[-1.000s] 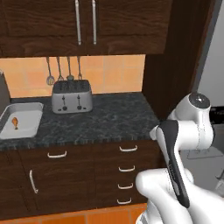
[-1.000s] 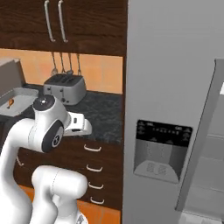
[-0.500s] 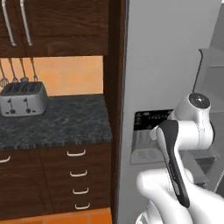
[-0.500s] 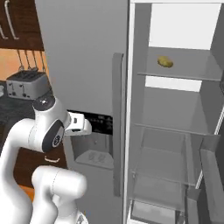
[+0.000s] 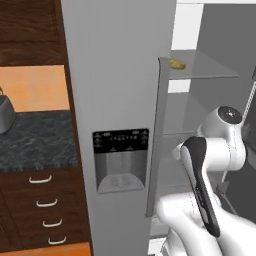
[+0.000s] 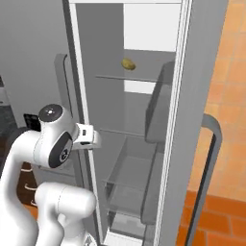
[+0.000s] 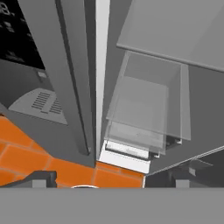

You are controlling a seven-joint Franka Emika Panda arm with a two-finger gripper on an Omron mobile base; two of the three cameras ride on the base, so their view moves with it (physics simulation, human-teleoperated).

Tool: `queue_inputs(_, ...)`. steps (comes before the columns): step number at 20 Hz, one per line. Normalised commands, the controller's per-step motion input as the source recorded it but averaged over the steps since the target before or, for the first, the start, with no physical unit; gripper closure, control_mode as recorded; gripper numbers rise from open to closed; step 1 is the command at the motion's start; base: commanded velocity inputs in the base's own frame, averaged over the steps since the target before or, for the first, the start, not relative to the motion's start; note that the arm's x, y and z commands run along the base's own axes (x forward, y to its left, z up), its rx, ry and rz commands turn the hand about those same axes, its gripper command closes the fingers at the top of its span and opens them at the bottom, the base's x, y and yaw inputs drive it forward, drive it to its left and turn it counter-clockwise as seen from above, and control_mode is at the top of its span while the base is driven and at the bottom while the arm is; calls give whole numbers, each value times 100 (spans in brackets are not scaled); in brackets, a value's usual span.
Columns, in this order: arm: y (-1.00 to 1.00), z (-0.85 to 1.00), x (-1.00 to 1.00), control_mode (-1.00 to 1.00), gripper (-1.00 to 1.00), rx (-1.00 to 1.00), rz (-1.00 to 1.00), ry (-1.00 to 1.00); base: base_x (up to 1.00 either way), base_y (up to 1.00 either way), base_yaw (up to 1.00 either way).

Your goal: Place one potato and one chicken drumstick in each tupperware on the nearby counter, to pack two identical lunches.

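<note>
Fridge (image 6: 202,96) stands open in front of me, its 1 shut door (image 5: 117,100) w/ dispenser (image 5: 121,160) next to the counter (image 5: 35,142). Potato (image 6: 128,64) sits on the upper glass shelf (image 6: 127,78) inside. My claw (image 7: 111,179) points down at the clear drawer (image 7: 144,109); can't tell if it's open or closed.

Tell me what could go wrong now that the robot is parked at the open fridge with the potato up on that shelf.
The potato sits on a high glass shelf, well above the arm's folded elbow, so reaching it may take a long stretch and a weak grasp. The arm also stands close to the closed fridge door and its handle, which it could bump on the way up. The potato is round, so a nudge might roll it back out of reach.
</note>
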Motion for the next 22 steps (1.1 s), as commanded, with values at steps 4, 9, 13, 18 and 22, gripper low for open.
queue_inputs(4, 0, 0, 0, 100, -100, 0, 0, 0, 8, -24, -7)
queue_inputs(9, 0, 0, 0, 100, -100, 0, 0, 0, 1, -50, -5)
queue_inputs(13, 0, 0, 0, 100, -100, 0, 0, 0, 7, -35, -1)
queue_inputs(18, 0, 0, 0, 100, -100, 0, 0, 0, 13, -23, 0)
queue_inputs(22, 0, 0, 0, 100, -100, 0, 0, 0, 12, -20, 0)
